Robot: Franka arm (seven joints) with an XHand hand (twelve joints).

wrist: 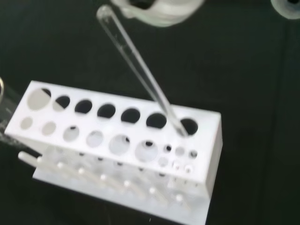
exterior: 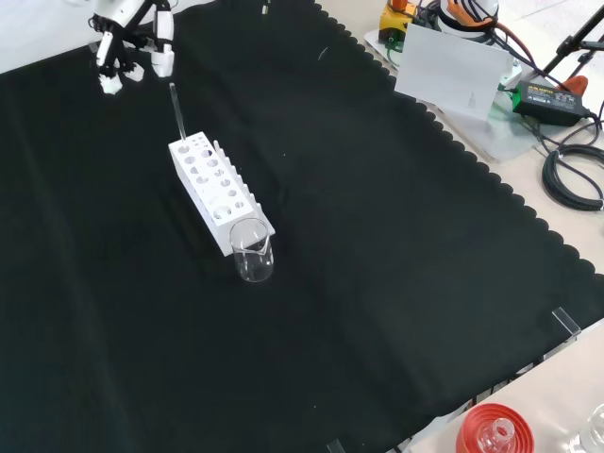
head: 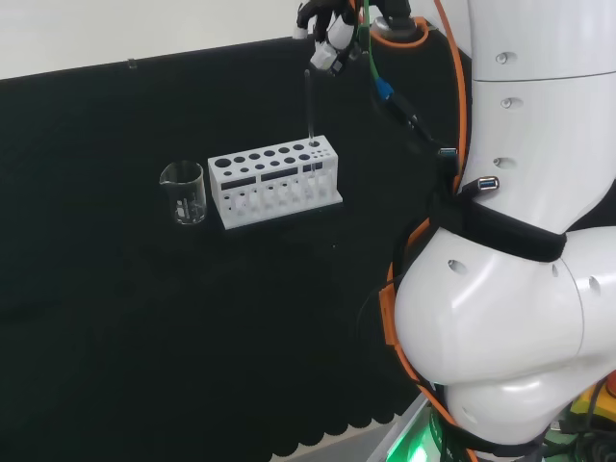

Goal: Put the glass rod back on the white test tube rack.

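Now your hand (head: 327,38) is just off the top of the glass rod (head: 310,106), whose tip sits in an end hole of the white rack (head: 274,180).

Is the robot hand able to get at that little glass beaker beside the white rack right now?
Probably not right away. The robot hand is up by the glass rod at the white rack's far end; the beaker stands past the other end, uncovered, with bare cloth around it.

Hand (head: 327,29) cut off by head view's top edge; glass rod (wrist: 140,70) lower end hidden inside rack (wrist: 117,140) hole.
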